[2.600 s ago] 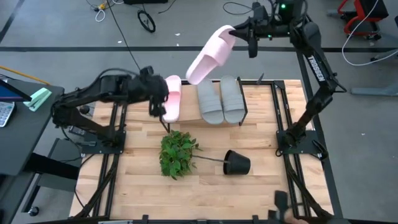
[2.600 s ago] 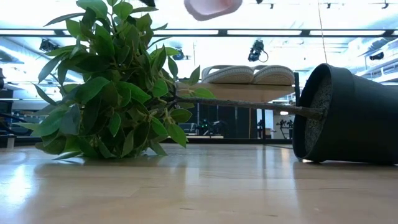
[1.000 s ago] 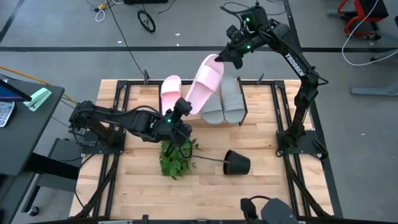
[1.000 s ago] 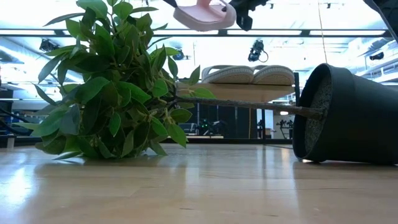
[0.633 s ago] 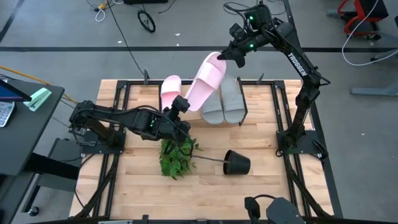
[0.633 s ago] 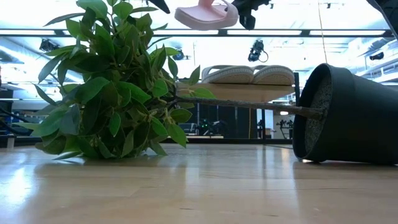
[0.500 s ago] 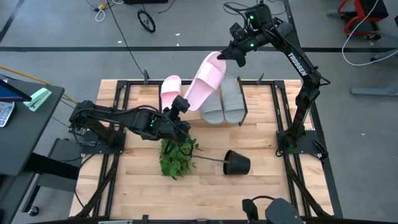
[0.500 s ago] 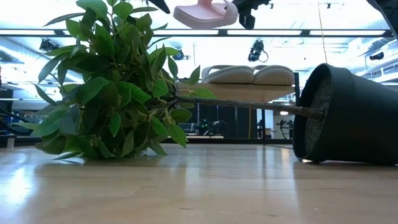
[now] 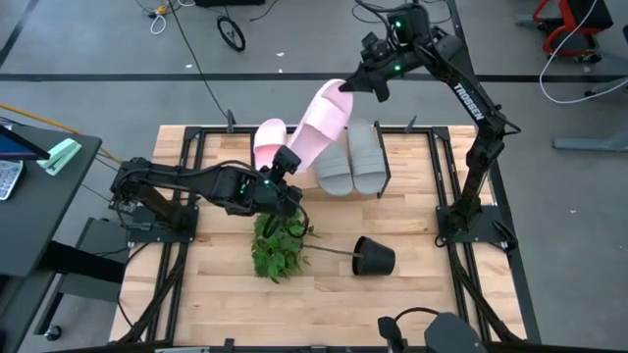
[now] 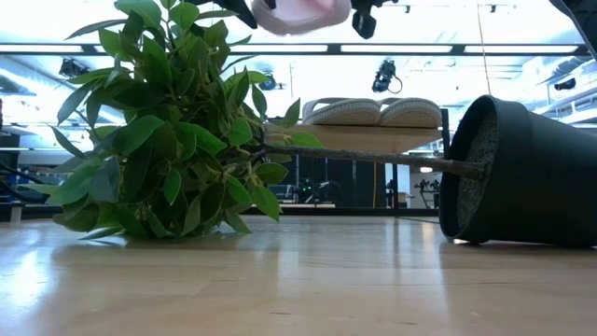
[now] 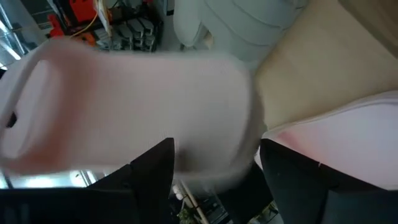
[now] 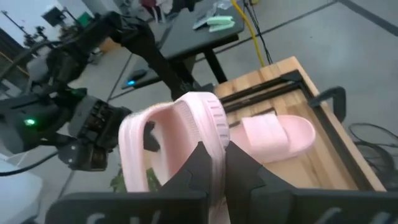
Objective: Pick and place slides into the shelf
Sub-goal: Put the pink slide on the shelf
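My right gripper (image 9: 351, 86) is shut on a pale pink slide (image 9: 322, 120), held in the air above the shelf's (image 9: 294, 189) far left part, its lower end sloping toward the table's near left. My left gripper (image 9: 286, 163) is open, and its fingers (image 11: 155, 168) stand on either side of that lower end (image 11: 137, 106). The second pink slide (image 9: 267, 145) and two grey slides (image 9: 348, 159) lie sole-down, side by side, on the shelf's top board. In the low view the held slide (image 10: 300, 11) shows at the top edge. My right gripper pinches the held slide's sole rim (image 12: 214, 134) beside the strap (image 12: 134, 146), at its upper far end, between the two fingers. The slide is lifted clear and hangs slanting down from the hold. My left gripper: I cannot tell whether it touches the slide's lower end.
A leafy plant (image 9: 280, 243) lies on its side on the slatted table near the shelf's front, its stem running to a tipped black pot (image 9: 374, 259). Black frame rails (image 9: 444, 186) run along the table's left and right sides.
My right gripper has come down a little, carrying the pink slide lower; in the low view it now sits half out of the top. The slide's lower end has swung toward my left gripper, which has moved down and across, to that end.
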You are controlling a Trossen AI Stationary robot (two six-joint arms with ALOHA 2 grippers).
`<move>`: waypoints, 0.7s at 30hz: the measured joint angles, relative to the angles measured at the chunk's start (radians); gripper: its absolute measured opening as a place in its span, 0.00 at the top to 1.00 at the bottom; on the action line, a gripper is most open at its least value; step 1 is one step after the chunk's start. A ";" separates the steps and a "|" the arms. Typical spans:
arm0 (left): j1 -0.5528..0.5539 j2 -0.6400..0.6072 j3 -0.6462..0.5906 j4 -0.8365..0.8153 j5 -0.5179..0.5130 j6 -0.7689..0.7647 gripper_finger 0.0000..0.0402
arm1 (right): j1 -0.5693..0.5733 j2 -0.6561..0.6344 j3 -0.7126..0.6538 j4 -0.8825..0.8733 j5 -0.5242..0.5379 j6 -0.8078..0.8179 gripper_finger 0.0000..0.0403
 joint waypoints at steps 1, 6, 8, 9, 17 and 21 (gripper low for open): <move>0.000 0.000 0.000 0.001 0.000 0.000 0.39 | -0.002 0.000 0.000 0.005 -0.007 0.005 0.94; 0.000 0.000 0.000 0.000 -0.001 0.000 0.40 | -0.012 0.000 0.000 0.004 -0.056 0.019 0.94; 0.000 0.000 0.000 -0.001 -0.003 0.005 0.40 | -0.015 0.000 0.000 0.004 -0.085 0.031 0.94; 0.000 0.000 0.000 -0.001 -0.005 0.009 0.40 | -0.016 0.000 0.000 0.003 -0.104 0.039 0.94; 0.005 0.000 0.000 -0.006 -0.079 -0.003 0.43 | -0.015 0.000 0.000 -0.003 -0.126 0.050 0.94; 0.003 0.001 -0.001 0.010 -0.081 -0.004 0.48 | -0.015 0.000 0.001 -0.018 -0.095 0.041 0.94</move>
